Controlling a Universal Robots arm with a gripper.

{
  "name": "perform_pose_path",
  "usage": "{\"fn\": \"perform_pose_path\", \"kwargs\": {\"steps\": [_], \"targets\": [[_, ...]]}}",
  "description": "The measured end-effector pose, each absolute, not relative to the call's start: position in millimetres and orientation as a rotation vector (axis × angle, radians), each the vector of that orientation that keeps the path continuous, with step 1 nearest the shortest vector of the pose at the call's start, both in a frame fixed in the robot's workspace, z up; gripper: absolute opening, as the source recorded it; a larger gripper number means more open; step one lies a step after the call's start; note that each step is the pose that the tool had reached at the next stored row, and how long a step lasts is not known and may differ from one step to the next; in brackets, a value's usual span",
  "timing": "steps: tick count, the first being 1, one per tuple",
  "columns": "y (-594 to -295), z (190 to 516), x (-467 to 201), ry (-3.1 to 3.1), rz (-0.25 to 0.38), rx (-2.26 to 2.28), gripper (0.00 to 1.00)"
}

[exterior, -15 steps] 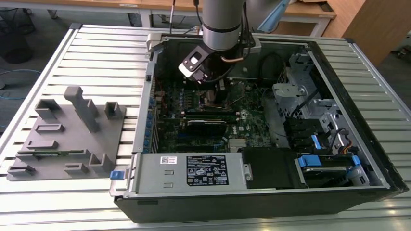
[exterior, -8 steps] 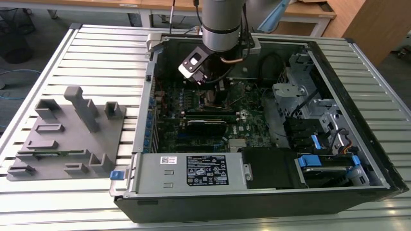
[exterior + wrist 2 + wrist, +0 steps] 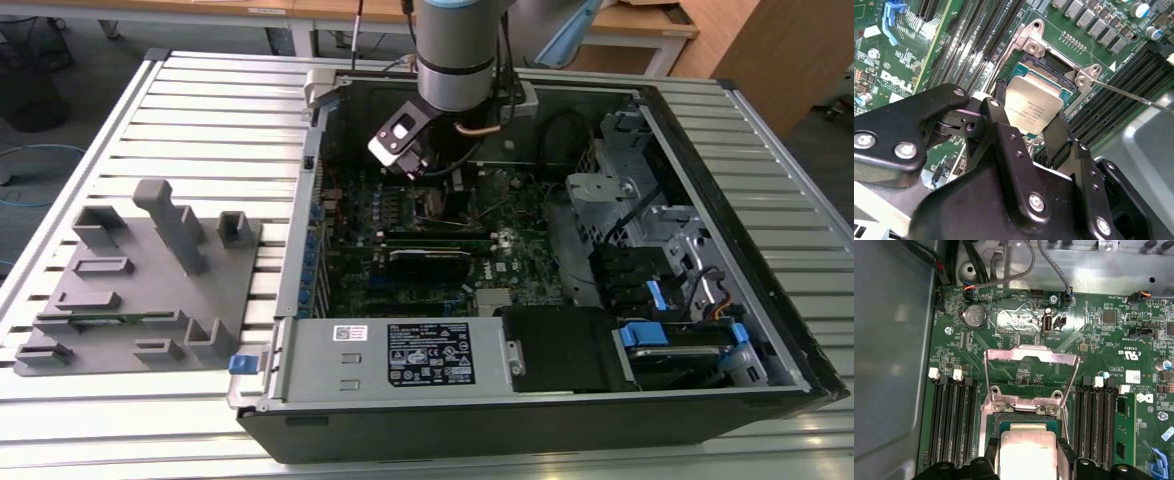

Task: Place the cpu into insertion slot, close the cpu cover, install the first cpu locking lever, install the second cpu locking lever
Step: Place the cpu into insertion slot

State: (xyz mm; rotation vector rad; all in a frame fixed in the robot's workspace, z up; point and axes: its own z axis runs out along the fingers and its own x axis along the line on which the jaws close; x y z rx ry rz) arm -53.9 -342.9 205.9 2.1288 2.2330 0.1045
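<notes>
Below, slatted table (image 3: 200, 110); desks (image 3: 641, 25) behind.

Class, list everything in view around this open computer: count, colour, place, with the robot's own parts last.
computer case: one, black, lying open on the slatted table.
circuit board: one, green, inside the case.
power supply box: one, silvery with a label, at the case's near edge.
fixture tray: one, grey, on the table at the exterior view's left.
insertion slot: one, black, on the board, under the cpu.
cpu cover: one, silvery, swung open beside the slot.
memory slots: two banks, black, flanking the slot.
cpu: one, grey metal top, over the slot.
arm: one, grey, reaching into the case.
gripper: one, black, shut on the cpu.
</notes>
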Motion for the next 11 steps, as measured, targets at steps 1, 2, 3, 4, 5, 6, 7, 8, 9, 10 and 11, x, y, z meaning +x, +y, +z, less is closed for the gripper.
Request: {"fn": "perform_pose_path", "kwargs": {"steps": [1,2,3,4,5,6,7,8,9,10,11], "targets": [[-342.9,205.7,-54.1,2.233,0.105,2.129,0.54],[-342.9,205.3,-54.4,2.232,0.108,2.129,0.54],[-342.8,205.0,-54.6,2.232,0.111,2.128,0.54],[-342.8,204.7,-54.7,2.232,0.113,2.128,0.54],[-342.8,204.6,-54.7,2.231,0.113,2.128,0.54],[-342.8,204.2,-54.7,2.225,0.113,2.134,0.54],[-342.8,203.9,-54.7,2.213,0.112,2.146,0.54],[-342.8,203.6,-54.7,2.198,0.112,2.161,0.54],[-342.8,203.3,-54.7,2.181,0.111,2.177,0.54],[-342.8,203.1,-54.7,2.167,0.11,2.191,0.54],[-342.9,203.1,-54.7,2.16,0.109,2.197,0.54]]}}
